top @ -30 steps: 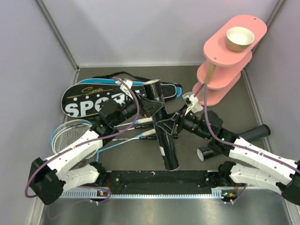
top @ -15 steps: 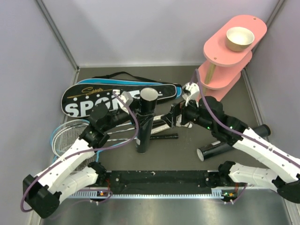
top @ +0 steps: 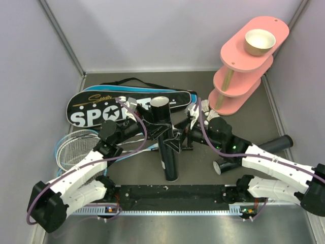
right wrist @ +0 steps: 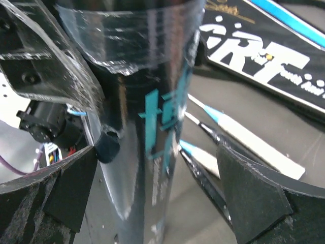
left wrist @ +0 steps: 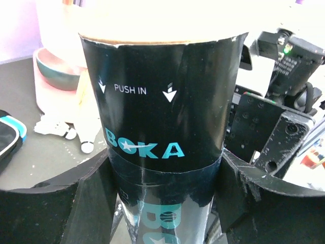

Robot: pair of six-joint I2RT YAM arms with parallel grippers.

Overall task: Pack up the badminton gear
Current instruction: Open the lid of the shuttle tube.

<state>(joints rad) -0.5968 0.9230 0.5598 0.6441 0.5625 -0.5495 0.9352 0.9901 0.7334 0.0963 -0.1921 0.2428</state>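
A black tube (top: 166,145) lettered BOKA (left wrist: 162,101) is held tilted above the table, open end up. My left gripper (top: 156,127) is shut on it near the top, both fingers (left wrist: 91,193) pressing its sides. My right gripper (top: 179,141) is open around the same tube (right wrist: 147,127) lower down, with a gap beside its right finger (right wrist: 254,198). A second black tube (top: 254,152) lies at the right. The black and blue SPORT bag (top: 101,109) lies behind, with rackets (top: 76,147) at the left. White shuttlecocks (top: 204,108) lie by the stand.
The pink three-tier stand (top: 244,66) with a tan bowl (top: 259,41) on top fills the back right corner. Racket handles (right wrist: 238,137) run under the right gripper. Grey walls close in the left, back and right.
The left gripper closed on the tube and the right gripper opened off it. The tube's foot swung right and nearer. The right arm moved lower along the tube.
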